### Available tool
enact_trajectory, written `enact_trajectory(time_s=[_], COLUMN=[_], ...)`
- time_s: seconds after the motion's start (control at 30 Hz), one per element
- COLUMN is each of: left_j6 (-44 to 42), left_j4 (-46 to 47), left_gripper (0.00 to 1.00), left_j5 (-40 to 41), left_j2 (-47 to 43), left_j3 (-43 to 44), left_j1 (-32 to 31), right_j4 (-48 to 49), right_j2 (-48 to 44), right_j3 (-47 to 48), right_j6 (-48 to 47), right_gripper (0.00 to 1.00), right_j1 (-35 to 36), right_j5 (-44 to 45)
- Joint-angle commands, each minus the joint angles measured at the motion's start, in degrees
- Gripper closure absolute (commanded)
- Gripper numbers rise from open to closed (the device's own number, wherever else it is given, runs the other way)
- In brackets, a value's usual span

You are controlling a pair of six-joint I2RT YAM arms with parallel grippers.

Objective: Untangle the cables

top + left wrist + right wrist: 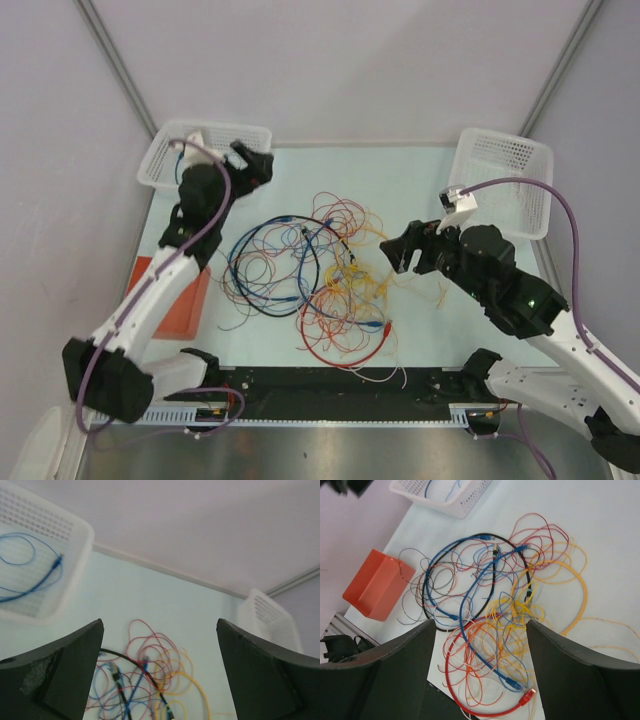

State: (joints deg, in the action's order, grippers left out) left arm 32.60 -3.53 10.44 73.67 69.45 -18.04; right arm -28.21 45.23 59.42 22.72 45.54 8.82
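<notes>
Left gripper [250, 160] was spread wide with nothing between its fingers. It hung just beside a white basket [160, 165]. In the left wrist view the basket sat ahead and off to the gripper's left, with a thick and a thin blue cable [30, 575] lying loose inside it. Right gripper [405, 250] was also parted and empty, and touched no wire. The cables [320, 280] lay in one heap on the tabletop [400, 180], between the two grippers. They were directly below and ahead of the right gripper and well forward of the left. Yellow and orange strands lay nearest the right gripper. Blue and black loops ran out on the side toward the left gripper, and thin red loops were threaded through all of it. One thicker red loop edged the heap on its near side. An orange bin [375, 585] stood past the heap from the right gripper. A second white basket [500, 180] sat close behind the right gripper.
</notes>
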Motion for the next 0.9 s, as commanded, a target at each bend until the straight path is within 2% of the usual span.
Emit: enact_trajectory(time_s=[0.0, 0.03, 0.07, 0.1, 0.17, 0.23, 0.27, 0.33, 0.37, 0.4, 0.5, 0.63, 0.73, 0.8, 0.83, 0.87], left_j6=[19.7, 19.0, 13.7, 10.7, 6.2, 6.2, 12.7, 16.8, 13.3, 10.8, 12.9, 11.5, 9.9, 10.1, 10.1, 10.3], left_j4=[15.0, 12.0, 0.3, -4.6, -13.1, -15.0, -16.6, -17.5, -13.5, -10.6, -2.9, -6.6, -9.3, -9.6, -9.2, -8.8], left_gripper=[0.01, 0.0, 0.0, 0.0, 0.01, 0.0, 0.01, 0.0, 0.0, 0.0, 0.0, 0.01, 0.07, 0.17, 0.27, 0.3], left_j5=[-7.9, -8.2, -3.3, 0.3, 8.8, 11.9, 13.6, 10.9, 0.7, -3.6, -10.0, -8.7, -6.7, -7.3, -7.9, -8.1], left_j2=[-10.0, -11.0, -10.8, -10.5, -9.5, -10.1, -11.3, -12.2, -12.8, -12.9, -12.0, -4.3, 2.9, 7.9, 9.5, 11.4], left_j3=[-22.9, -23.2, -19.9, -18.1, -15.4, -15.7, -16.8, -18.0, -20.6, -22.1, -28.1, -25.1, -21.9, -21.0, -21.0, -21.0], left_j1=[1.1, -0.3, -2.4, -7.8, -12.6, -16.3, -16.5, -15.9, -14.8, -14.4, -14.7, -16.1, -17.4, -17.7, -17.9, -18.2], right_j4=[-1.8, -1.0, -0.5, 0.3, 0.8, 1.2, 1.2, 1.7, 1.7, 1.4, 0.9, -0.1, -0.8, -1.2, -1.6, -1.8], right_j2=[-2.7, -3.1, -4.0, -4.4, -4.8, -4.7, -4.5, -4.6, -4.4, -4.3, -3.1, -2.4, -2.8, -3.3, -3.3, -3.5], right_j3=[-3.4, -4.3, -5.1, -5.8, -7.4, -8.3, -8.5, -9.3, -9.4, -9.5, -9.5, -9.5, -9.5, -9.5, -9.5, -9.5], right_j6=[5.1, 5.8, 6.4, 7.7, 8.5, 9.5, 9.9, 10.1, 10.2, 10.5, 9.4, 10.2, 10.2, 10.1, 10.0, 10.1], right_gripper=[0.21, 0.22, 0.22, 0.22, 0.22, 0.22, 0.21, 0.19, 0.18, 0.16, 0.13, 0.15, 0.16, 0.17, 0.17, 0.17], right_j1=[1.0, 1.2, 1.6, 1.7, 2.4, 3.1, 4.0, 4.6, 4.8, 4.6, 4.6, 4.9, 5.0, 5.1, 5.1, 5.1], right_j5=[6.6, 7.2, 7.7, 8.7, 9.4, 10.9, 11.7, 12.8, 12.8, 11.9, 7.7, 5.7, 6.0, 6.2, 6.7, 6.7])
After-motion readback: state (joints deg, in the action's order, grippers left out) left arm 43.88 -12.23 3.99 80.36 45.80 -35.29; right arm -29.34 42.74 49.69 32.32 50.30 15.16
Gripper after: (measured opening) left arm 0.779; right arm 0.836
